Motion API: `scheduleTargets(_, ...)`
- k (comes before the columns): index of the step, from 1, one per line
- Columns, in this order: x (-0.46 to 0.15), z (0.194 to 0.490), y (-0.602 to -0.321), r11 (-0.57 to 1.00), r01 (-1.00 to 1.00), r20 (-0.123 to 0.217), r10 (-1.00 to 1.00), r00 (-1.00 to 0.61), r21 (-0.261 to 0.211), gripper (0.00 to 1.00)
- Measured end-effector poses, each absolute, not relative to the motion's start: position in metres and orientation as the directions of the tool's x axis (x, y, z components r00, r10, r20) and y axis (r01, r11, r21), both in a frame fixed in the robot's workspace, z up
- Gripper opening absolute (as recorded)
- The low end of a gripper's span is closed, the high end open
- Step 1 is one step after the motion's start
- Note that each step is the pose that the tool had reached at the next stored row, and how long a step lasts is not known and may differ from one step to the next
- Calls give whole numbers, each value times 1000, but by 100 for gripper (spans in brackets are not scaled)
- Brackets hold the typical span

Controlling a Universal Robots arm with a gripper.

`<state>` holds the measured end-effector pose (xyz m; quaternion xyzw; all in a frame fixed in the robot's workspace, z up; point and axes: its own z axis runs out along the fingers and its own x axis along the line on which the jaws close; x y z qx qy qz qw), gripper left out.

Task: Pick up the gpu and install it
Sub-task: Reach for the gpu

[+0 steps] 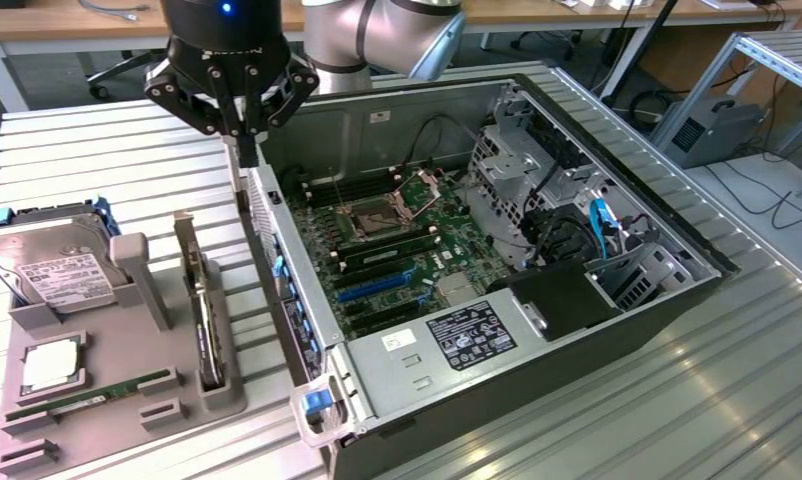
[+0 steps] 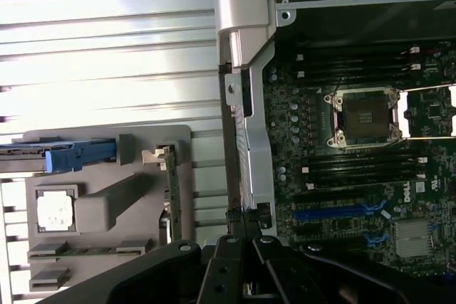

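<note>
One open computer case (image 1: 354, 120) lies on the slatted bench (image 1: 94, 160), its expansion slots unfilled. Left of it, one grey tray (image 1: 108, 345) holds one gpu (image 1: 210, 320), upright on edge and not yet picked up, plus one hard drive (image 1: 54, 270) and one RAM stick (image 1: 88, 396). One gripper (image 1: 248, 152) hovers above the case's left wall, closed and empty.

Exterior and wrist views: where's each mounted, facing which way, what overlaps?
Exterior view: off the arm, raised, angled down onto the open computer case; shows the arm and shut gripper.
Wrist view: on the wrist, looking down past the gripper's black linkage at the case wall and motherboard.
Shared: case, motherboard, grey parts tray, gpu standing edge-on in it.
</note>
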<state>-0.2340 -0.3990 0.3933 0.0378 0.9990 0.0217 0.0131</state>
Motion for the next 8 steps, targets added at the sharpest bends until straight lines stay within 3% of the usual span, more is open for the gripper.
scheduleTargets(8, -237, 393, -399, 996, 75, -24, 76, -997, 44, 11)
